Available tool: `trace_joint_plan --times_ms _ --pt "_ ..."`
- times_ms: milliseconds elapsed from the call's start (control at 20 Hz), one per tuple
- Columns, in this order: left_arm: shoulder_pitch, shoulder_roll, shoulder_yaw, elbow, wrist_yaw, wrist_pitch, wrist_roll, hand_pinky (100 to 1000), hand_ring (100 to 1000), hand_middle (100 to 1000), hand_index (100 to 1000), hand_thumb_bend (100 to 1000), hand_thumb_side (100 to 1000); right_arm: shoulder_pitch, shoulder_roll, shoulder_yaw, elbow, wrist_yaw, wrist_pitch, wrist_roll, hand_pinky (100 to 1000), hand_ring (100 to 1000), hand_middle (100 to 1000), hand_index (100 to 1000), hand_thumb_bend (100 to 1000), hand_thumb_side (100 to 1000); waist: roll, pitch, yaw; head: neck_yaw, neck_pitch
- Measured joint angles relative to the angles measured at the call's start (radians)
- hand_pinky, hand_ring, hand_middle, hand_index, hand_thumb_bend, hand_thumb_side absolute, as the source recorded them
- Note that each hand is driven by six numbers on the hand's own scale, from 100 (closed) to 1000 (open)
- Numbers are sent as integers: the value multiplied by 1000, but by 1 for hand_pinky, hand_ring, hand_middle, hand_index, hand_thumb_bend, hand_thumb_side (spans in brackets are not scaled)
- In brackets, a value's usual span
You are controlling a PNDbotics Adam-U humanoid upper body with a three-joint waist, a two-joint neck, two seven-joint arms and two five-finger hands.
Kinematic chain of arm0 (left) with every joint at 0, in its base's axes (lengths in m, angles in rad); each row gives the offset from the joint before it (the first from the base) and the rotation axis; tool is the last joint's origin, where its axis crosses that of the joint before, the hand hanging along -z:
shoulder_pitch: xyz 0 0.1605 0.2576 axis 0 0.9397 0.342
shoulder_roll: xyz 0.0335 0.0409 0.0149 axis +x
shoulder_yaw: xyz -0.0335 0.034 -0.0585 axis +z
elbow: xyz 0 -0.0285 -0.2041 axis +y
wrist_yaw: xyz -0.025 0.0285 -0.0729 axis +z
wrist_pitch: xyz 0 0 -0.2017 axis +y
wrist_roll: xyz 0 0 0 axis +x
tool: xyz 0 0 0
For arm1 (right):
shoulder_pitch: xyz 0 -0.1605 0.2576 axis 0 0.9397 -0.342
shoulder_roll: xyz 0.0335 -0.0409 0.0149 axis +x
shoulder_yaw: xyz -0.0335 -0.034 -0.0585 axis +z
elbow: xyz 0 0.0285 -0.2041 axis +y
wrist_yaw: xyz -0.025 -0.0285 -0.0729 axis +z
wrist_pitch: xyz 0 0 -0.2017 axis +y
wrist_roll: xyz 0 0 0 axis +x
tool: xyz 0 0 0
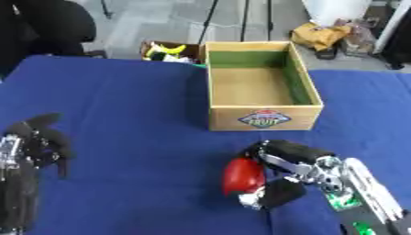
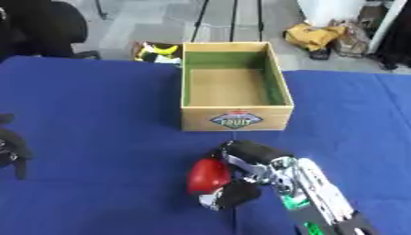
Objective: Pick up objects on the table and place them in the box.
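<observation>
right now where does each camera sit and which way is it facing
Left eye view: in the robot's head, looking down at the blue table and the wooden box; the left hand shows at the left edge, the right hand at lower right with fingers curled round a red object.
Right eye view: same head, set slightly to the right, same downward aim; the right hand is in full view, the left hand only just shows at the left edge.
Shared: table, box, red object, both hands.
</observation>
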Motion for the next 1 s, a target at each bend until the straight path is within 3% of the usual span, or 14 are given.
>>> trace_joint_plan --times_ms 200,500,700,1000 --pt "0 0 0 0 0 0 0 207 411 439 741 100 1000 0 0 2 5 -13 8 -12 376 575 673 851 348 607 -2 0 0 0 0" --pt "0 0 0 0 0 0 0 207 411 439 741 100 1000 1 0 4 17 -31 15 -37 237 500 632 817 338 555 -2 1 0 -1 0" --pt "0 0 0 0 0 2 -2 207 411 439 741 100 1000 2 0 4 25 -47 16 -66 201 484 610 793 309 513 -1 2 0 -4 -1" --pt "0 0 0 0 -4 2 -2 207 411 439 741 100 1000 4 0 4 45 -60 19 -101 148 460 545 719 268 522 -1 2 0 -8 -1"
